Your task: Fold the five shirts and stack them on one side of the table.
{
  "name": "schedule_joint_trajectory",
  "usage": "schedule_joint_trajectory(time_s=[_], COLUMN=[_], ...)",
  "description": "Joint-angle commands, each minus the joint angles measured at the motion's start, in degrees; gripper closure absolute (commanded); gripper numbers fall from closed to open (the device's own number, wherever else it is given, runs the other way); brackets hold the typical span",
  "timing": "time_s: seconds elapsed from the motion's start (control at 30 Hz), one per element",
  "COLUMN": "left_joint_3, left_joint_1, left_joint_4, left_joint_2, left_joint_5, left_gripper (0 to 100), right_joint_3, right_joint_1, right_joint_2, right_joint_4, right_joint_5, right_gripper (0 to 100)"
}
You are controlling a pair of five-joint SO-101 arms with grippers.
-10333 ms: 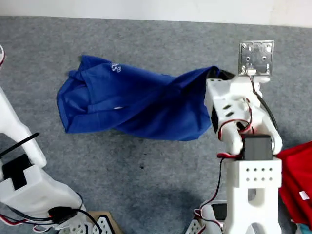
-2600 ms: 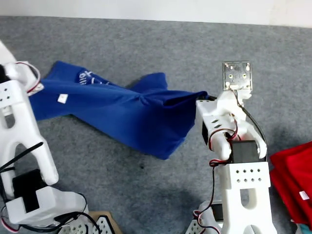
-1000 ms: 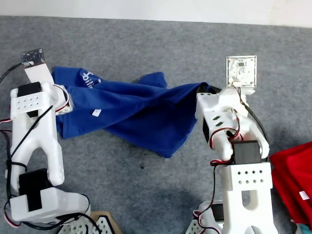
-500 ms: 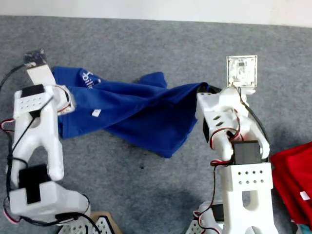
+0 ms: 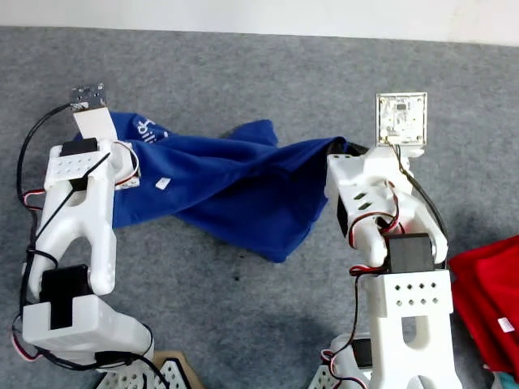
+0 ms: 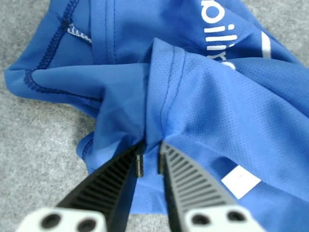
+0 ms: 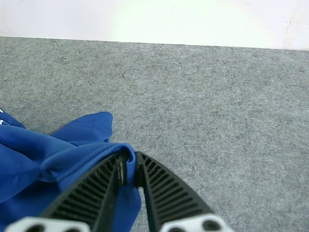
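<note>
Table point(image 5: 243, 324): left hand point(image 6: 150, 162) closing on shirt fold, right hand point(image 7: 129, 171) pinches shirt point(image 5: 235, 182) edge.

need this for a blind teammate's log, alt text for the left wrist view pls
The left gripper is closing on a raised fold of the blue shirt, which lies crumpled on the grey table. White print and a white tag show on the fabric.

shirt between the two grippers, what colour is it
The shirt is blue with white lettering, clearest in the left wrist view.
</note>
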Motion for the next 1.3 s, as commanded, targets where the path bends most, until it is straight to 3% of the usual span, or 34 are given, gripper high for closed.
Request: schedule_joint_trajectory(time_s=[0.0, 0.4, 0.63, 0.93, 1.1, 1.27], left_joint_3=[-0.22, -5.14, -13.14, -13.32, -15.69, -27.65], left_joint_1=[0.92, 0.92, 0.84, -4.26, -5.67, -8.22], left_joint_4=[-0.79, -0.35, 6.68, 5.01, 1.05, 5.36], left_joint_2=[-0.48, -0.66, -7.43, -21.76, -23.87, -24.04], left_joint_5=[-0.44, 0.53, 6.51, 21.1, 23.21, 23.38], left_gripper=[96, 99, 99, 99, 99, 99], right_joint_3=[-0.57, -0.57, 0.04, 9.71, 1.8, -9.89], right_joint_1=[-0.48, -0.48, -0.48, 1.19, 2.07, 3.38], right_joint_2=[-1.01, -1.01, -0.4, -0.4, -0.4, -0.75], right_joint_4=[0.04, 0.13, -0.13, -7.25, -4.97, -4.53], right_joint_5=[-0.53, -0.53, -0.53, -0.09, -0.09, 4.48], right_gripper=[99.1, 99.1, 99.1, 99.1, 99.1, 99.1])
